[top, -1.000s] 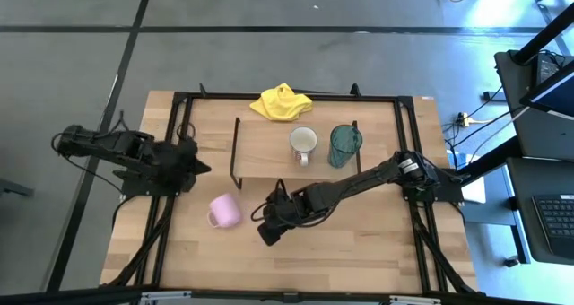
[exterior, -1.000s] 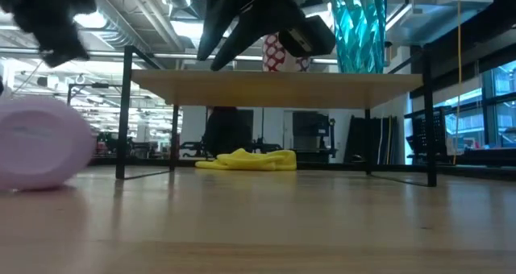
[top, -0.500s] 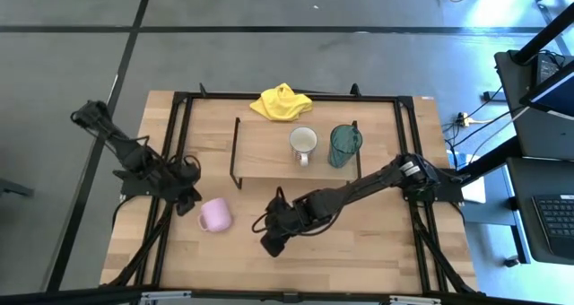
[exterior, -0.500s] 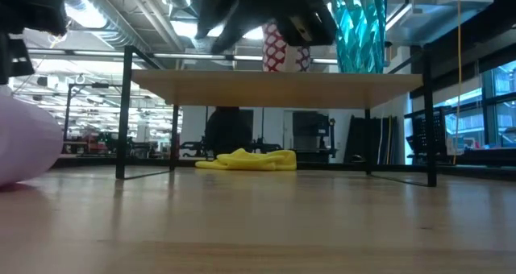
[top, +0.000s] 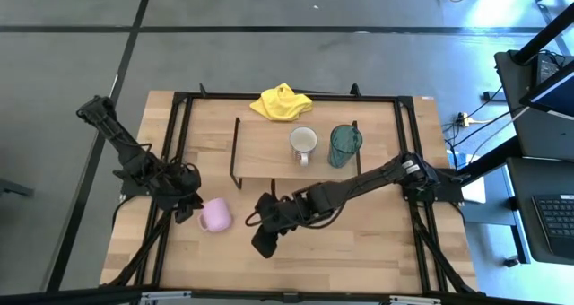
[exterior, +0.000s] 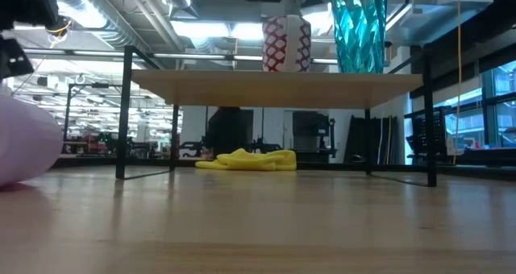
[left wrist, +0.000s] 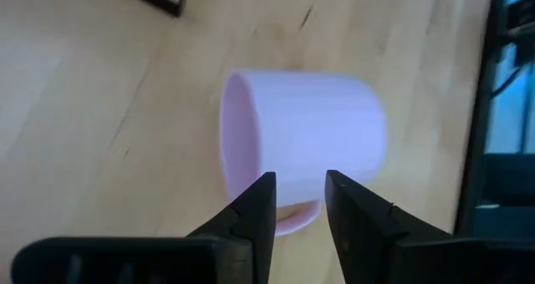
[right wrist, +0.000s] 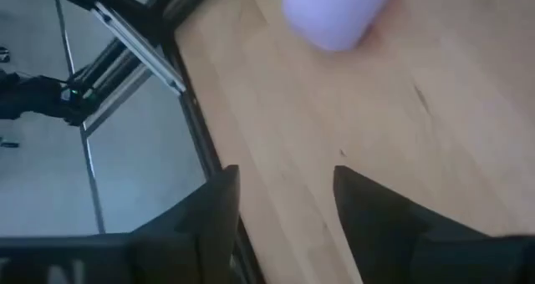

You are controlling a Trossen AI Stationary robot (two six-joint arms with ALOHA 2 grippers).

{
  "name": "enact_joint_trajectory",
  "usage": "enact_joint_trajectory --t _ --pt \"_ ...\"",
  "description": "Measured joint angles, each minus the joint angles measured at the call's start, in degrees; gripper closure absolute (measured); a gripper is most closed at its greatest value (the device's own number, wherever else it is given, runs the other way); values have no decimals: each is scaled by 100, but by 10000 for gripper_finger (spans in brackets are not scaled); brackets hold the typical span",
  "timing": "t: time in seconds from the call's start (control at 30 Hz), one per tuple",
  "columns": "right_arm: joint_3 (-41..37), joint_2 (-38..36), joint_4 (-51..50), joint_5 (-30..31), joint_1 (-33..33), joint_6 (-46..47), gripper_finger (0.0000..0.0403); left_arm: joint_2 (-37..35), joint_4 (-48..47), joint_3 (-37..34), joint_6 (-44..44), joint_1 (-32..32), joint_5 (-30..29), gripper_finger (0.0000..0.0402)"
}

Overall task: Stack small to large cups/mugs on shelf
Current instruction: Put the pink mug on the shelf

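Left gripper lined up on the tipped pink mug while two vessels already stood on the shelf.

On the left I had the left gripper [top: 186, 206] low beside the pink mug [top: 216, 217], which lay on its side on the near-left table [top: 359, 251]; my guess was that it had to be gripped there before it could join the others. The left wrist view showed what the overhead hid: the fingers [left wrist: 257, 207] apart, straddling the mug's handle, its open mouth turned sideways. Right of it, the right gripper [top: 262, 242] hovered over bare wood, jaws apart in its own wrist view. Farther back, the shelf [top: 260, 152] carried the white-cream mug [top: 303, 142] and the teal cup [top: 344, 143] upright side by side. Only the low view showed the white-cream mug's red lattice pattern.
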Motion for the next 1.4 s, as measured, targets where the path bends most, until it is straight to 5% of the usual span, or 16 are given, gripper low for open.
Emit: enact_joint_trajectory --t 0.77,1.1,1.4 --pt "588 -2 -1199 -3 179 350 205 -97 828 -401 924 -109 -92 301" --pt "588 -2 -1308 85 179 488 205 -93 -513 -101 1118 -107 -301 301" --pt "586 -2 -1325 111 173 479 205 -118 -498 -101 1315 -105 -599 301"
